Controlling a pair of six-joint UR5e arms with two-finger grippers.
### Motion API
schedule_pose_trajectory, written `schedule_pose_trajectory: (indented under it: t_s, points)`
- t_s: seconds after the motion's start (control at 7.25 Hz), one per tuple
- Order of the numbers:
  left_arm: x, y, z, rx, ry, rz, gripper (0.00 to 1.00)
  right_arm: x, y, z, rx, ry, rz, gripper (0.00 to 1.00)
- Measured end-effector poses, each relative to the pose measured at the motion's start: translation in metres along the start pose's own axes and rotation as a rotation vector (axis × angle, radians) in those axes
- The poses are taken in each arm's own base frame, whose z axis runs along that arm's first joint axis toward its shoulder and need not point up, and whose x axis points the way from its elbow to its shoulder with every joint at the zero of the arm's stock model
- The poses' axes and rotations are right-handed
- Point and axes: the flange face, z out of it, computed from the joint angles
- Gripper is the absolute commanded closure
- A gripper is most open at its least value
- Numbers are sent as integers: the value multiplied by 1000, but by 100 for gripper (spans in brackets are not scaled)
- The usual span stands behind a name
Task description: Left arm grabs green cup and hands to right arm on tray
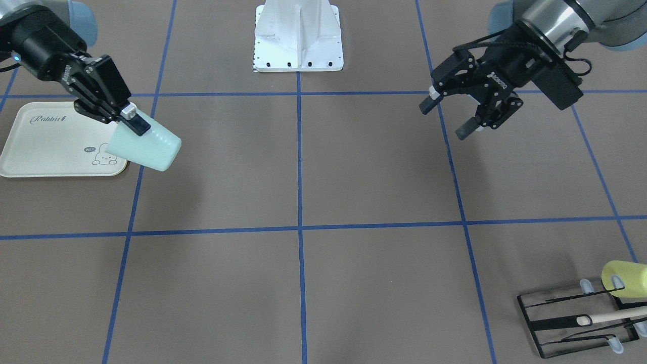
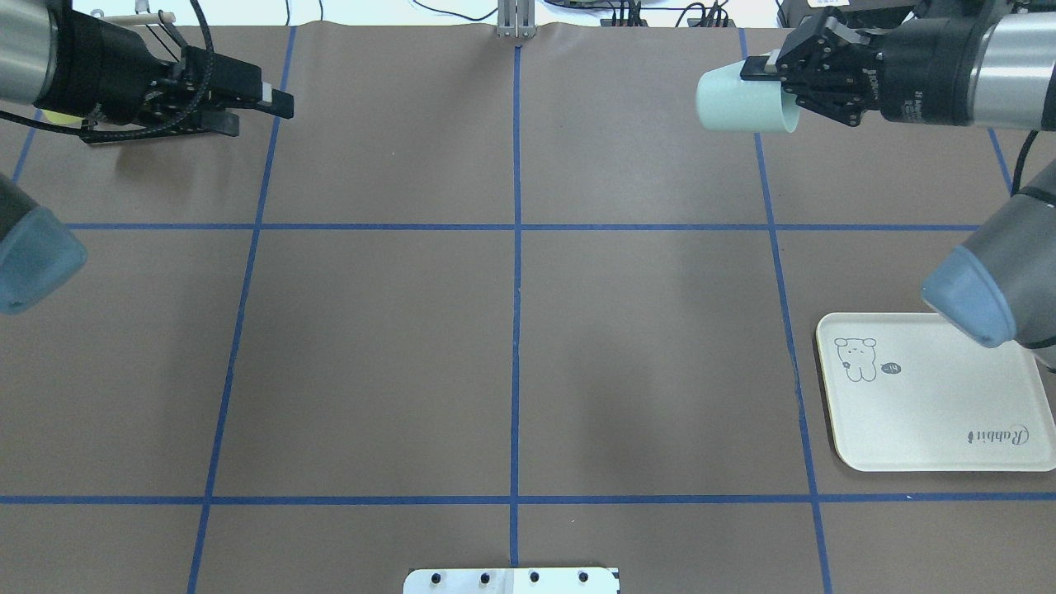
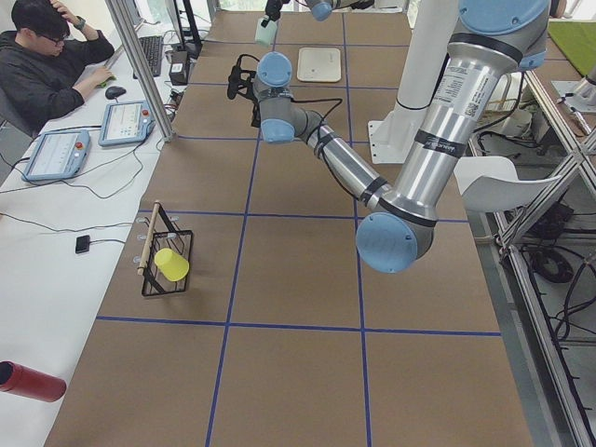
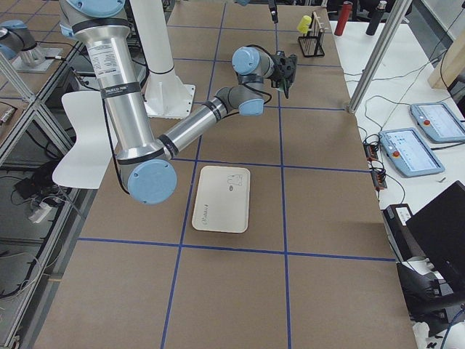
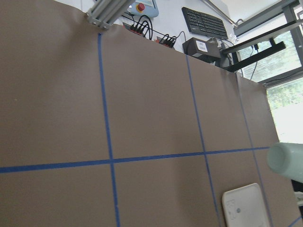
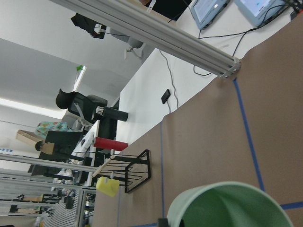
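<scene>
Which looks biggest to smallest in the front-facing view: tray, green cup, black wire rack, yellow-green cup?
1. tray and black wire rack: these look alike, and the rack runs out of frame, so they are unranked.
2. green cup, held above the table and nearer the camera.
3. yellow-green cup, partly cropped.

Green cup [image 1: 151, 145] looking matte, smooth plastic; tray [image 1: 48, 147] showing smooth plastic; table [image 1: 354, 162] wearing matt brown paper; wire rack [image 1: 556, 321] showing black metal.
</scene>
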Motion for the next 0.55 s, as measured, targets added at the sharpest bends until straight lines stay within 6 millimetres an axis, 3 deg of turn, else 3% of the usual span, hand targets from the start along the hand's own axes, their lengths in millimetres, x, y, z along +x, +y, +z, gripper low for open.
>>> schedule_pose_trajectory:
  t_s: [0.41, 0.55]
  points:
    - [-108, -26, -46, -47, -282, 234, 0, 58, -25, -10, -2, 245, -122, 100]
    - [-150, -26, -68, -86, -355, 283, 0, 87, -28, -17, -14, 323, -168, 100]
